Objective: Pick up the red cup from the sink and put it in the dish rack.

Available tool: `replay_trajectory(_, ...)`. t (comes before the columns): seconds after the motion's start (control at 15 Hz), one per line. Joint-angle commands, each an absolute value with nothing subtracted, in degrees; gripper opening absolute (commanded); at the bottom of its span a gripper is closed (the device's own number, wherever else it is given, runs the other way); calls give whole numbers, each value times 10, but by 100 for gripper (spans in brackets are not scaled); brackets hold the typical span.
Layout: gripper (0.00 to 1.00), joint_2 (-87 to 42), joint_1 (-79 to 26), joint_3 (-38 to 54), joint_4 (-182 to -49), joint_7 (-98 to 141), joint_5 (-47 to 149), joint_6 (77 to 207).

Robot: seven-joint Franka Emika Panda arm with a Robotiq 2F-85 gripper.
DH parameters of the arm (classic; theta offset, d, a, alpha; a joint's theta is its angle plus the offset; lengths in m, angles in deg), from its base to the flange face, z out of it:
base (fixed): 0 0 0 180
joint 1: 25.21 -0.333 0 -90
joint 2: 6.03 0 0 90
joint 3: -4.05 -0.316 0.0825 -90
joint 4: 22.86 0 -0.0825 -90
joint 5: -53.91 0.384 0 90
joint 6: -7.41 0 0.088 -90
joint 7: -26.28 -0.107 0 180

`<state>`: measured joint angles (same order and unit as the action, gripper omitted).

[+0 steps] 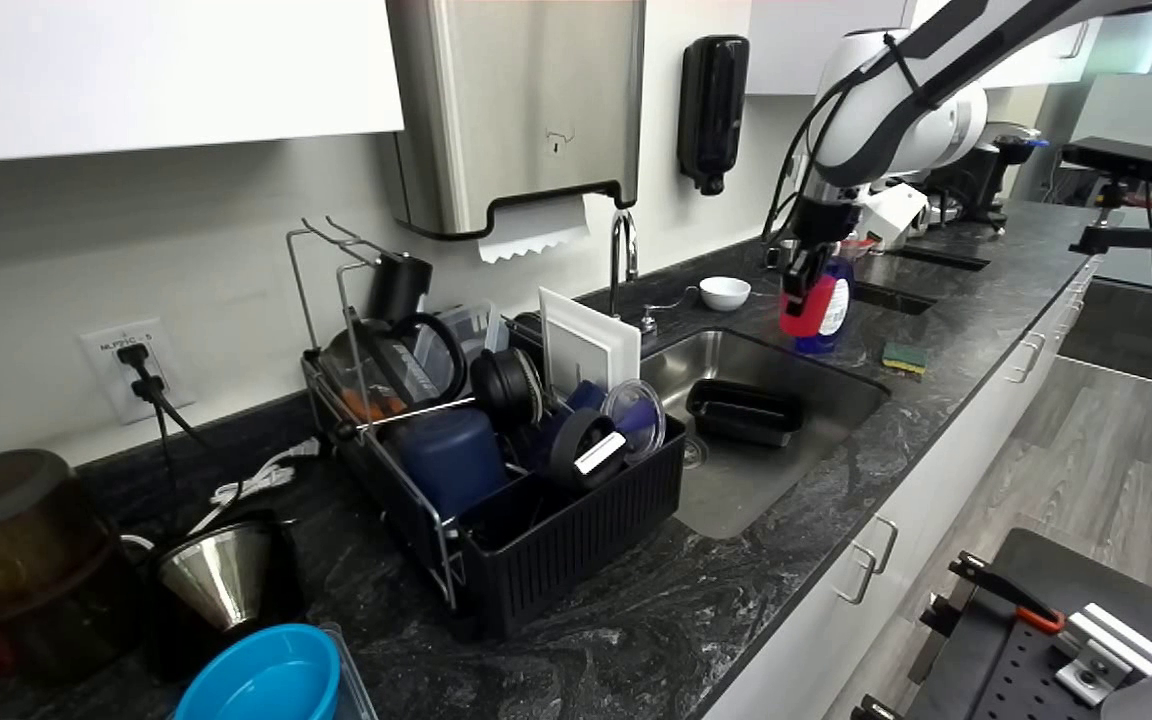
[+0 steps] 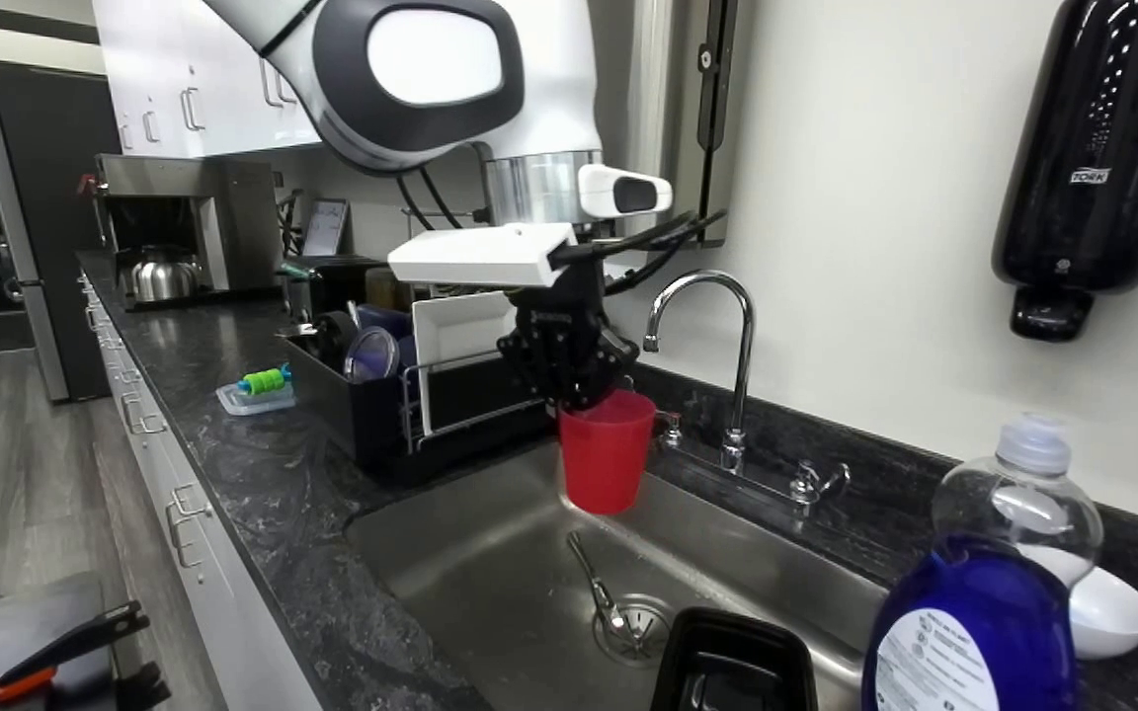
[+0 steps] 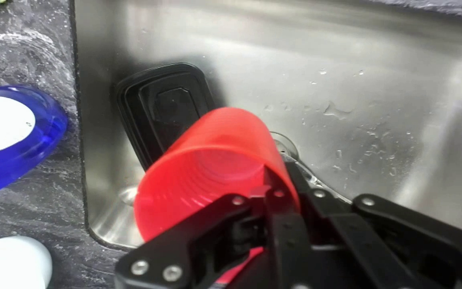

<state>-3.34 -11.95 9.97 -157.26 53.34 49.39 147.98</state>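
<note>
The red cup shows in both exterior views (image 1: pixel 802 312) (image 2: pixel 605 456) and in the wrist view (image 3: pixel 219 132). My gripper (image 3: pixel 283 176) is shut on the cup's wall near the rim, one finger inside and one outside. The gripper also shows above the cup in both exterior views (image 1: pixel 796 288) (image 2: pixel 577 395). The cup hangs over the sink (image 2: pixel 470 563), apart from its floor, with its mouth toward the gripper. The black dish rack (image 1: pixel 586 540) stands beside the sink, filled with dishes; it also shows in an exterior view (image 2: pixel 347 420).
A black container (image 3: pixel 167 104) and a utensil (image 2: pixel 597 578) lie in the sink. A faucet (image 2: pixel 742 365) rises behind it. A blue soap bottle (image 2: pixel 974 622), a white bowl (image 1: pixel 724 292) and a sponge (image 1: pixel 904 358) are on the counter. A white square dish (image 1: pixel 591 345) stands upright in the rack.
</note>
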Motion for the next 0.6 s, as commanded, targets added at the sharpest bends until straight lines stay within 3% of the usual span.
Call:
replay_trajectory(0.0,1,37,-158,106,-1640,550,515,1477)
replay_trajectory(0.53,1,129,-260,129,-1713,628,591,1476)
